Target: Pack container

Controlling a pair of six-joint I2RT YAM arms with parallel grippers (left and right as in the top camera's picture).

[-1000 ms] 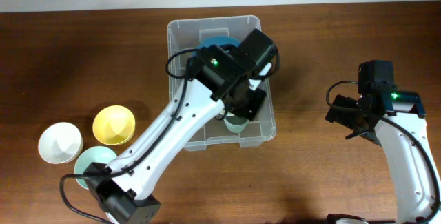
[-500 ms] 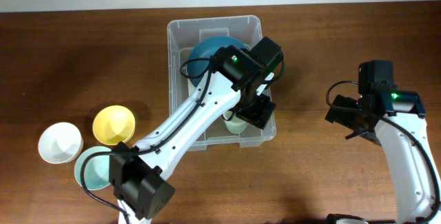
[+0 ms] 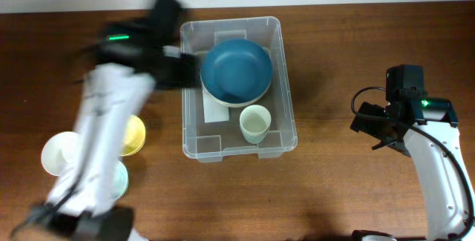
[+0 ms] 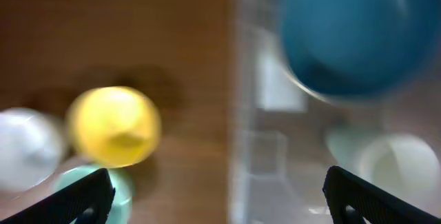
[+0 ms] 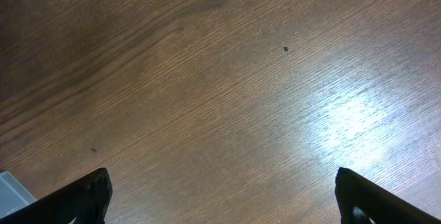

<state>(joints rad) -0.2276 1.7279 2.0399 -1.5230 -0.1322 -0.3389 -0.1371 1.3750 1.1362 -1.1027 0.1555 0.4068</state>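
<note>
The clear container (image 3: 288, 85) stands at the middle of the table. Inside it a dark blue bowl (image 3: 237, 69) lies toward the far end, and a pale green cup (image 3: 254, 124) stands upright near the front. My left gripper (image 3: 185, 69) is motion-blurred over the container's left wall. In the left wrist view, the left gripper (image 4: 220, 196) is open with nothing between its fingers, with the container's wall (image 4: 241, 114) below and the blue bowl (image 4: 351, 34) and cup (image 4: 400, 165) to the right. My right gripper (image 3: 371, 126) hangs open over bare wood to the container's right, also empty in its own view (image 5: 220, 196).
Three bowls lie on the table to the left of the container: yellow (image 3: 133, 133), white (image 3: 61, 152) and pale teal (image 3: 119, 178), partly behind the blurred left arm. They also appear in the left wrist view: yellow (image 4: 114, 126), white (image 4: 24, 148), teal (image 4: 120, 186).
My left gripper has opened. The pale green cup still stands in the container. The left arm has swung out leftward. The right arm has not moved.
</note>
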